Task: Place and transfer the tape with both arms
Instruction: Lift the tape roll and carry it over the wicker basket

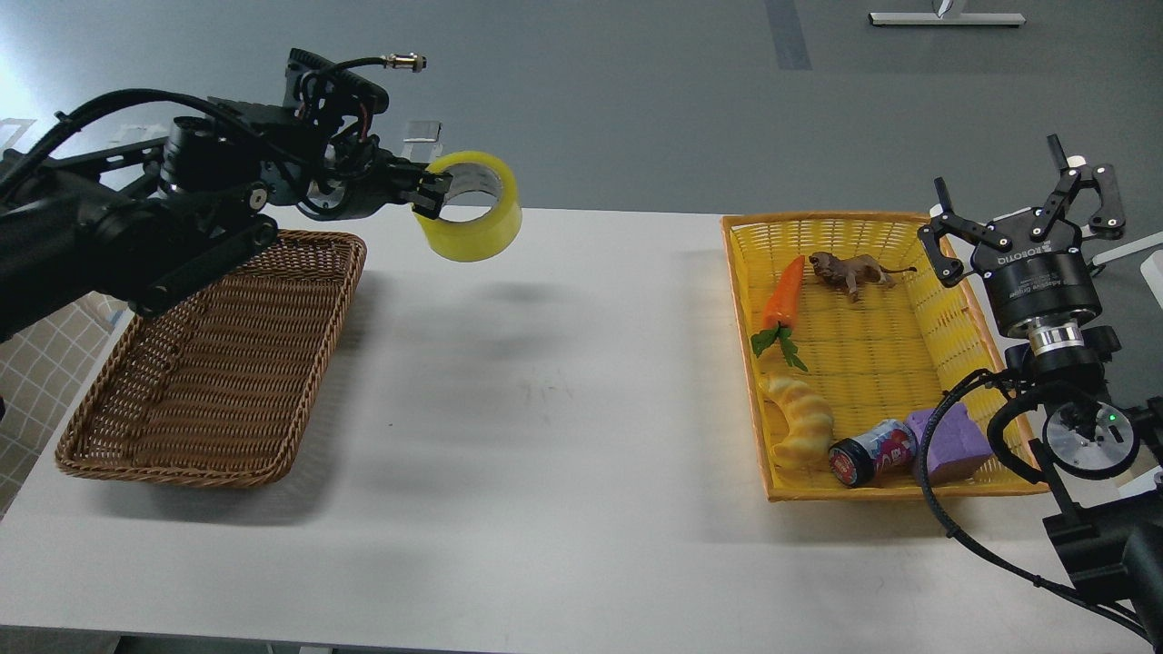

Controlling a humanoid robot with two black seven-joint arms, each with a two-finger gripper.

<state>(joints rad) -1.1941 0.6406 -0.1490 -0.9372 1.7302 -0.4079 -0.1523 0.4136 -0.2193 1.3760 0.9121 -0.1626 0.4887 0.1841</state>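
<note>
The tape (470, 207), judged light and stiff, was pinched through its rim by the left gripper (434, 193), while the right gripper (1027, 195) was spread open.

The left gripper's (434, 193) fingers cover part of the tape's (472, 218) near rim. The left arm (109, 236) hides the brown basket's (218, 363) far-left corner.

Legible markings: one brand name only.
The right gripper (1031, 204), at about 3 o'clock in the head view, bears white lettering "ROBOTIQ" on its black body, seen upside down, with a smaller line beneath too fine to read. The can (874, 452), at about 4 o'clock, carries a red-and-blue printed label, illegible.
</note>
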